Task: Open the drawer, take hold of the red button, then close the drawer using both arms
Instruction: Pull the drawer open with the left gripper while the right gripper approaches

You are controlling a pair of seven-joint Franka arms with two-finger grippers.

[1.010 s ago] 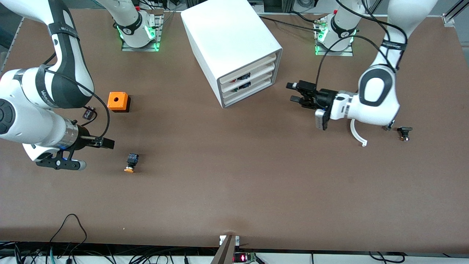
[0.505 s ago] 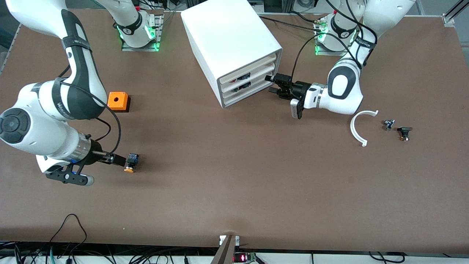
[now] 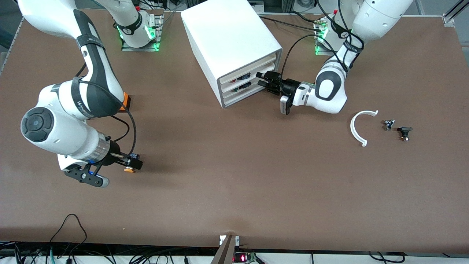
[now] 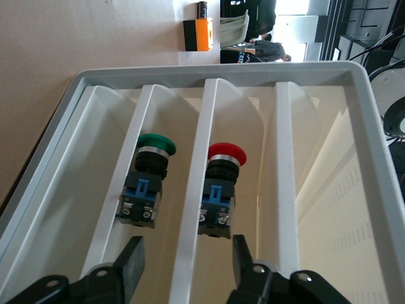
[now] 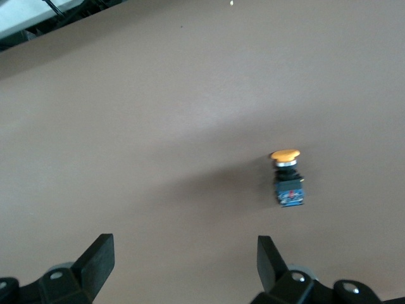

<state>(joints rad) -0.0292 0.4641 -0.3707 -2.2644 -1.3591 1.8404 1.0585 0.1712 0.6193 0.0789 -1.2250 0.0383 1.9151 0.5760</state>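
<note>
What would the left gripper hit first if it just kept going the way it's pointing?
Probably the front of the white cabinet: the open left gripper points at its upper drawers, where the red button sits. Which drawer front comes first is unclear.

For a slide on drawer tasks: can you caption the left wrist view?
Open left gripper faces the cabinet drawers, with a red button and a green button in neighbouring slots.

Orange box (image 3: 125,99) mostly behind right arm

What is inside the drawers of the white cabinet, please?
Through the cabinet front, two drawers each hold one button: red-capped button in one drawer, green-capped button in the next. The other two show nothing; their depths are hidden. Left claw is open before them.
</note>
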